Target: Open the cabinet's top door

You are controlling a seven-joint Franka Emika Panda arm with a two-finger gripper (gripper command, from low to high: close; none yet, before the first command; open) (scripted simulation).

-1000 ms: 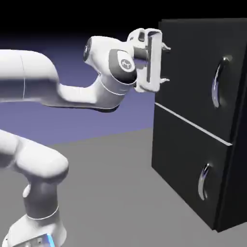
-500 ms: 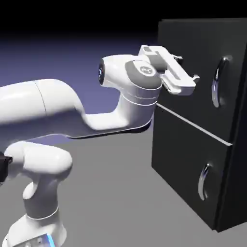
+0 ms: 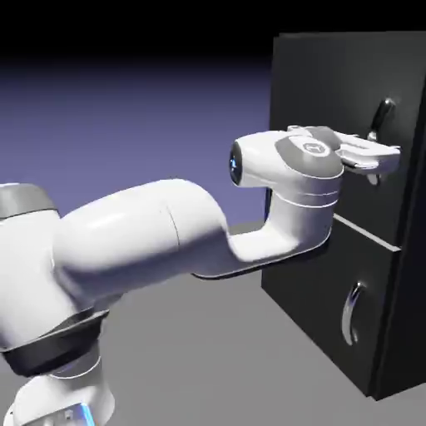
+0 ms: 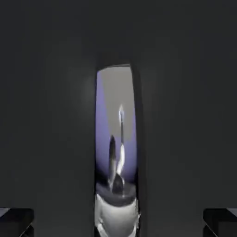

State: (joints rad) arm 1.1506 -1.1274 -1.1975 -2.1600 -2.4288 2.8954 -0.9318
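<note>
The curved silver bar handle [image 3: 381, 125] of the flat charcoal top door [image 3: 333, 116] sits in the middle of the hand view, pinched between the white two-finger gripper [image 3: 384, 158]'s narrowed fingers [image 3: 388, 152]; a second ago they stood wide, short of the tall black cabinet [image 3: 308, 274].

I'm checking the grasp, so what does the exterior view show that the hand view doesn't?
Only the exterior view shows the arm reaching to the cabinet, the hand at the top door's handle, and the lower handle. Only the hand view shows the handle's mirrored surface close up, between two fingertips. Both show the dark top door and that handle.
</note>
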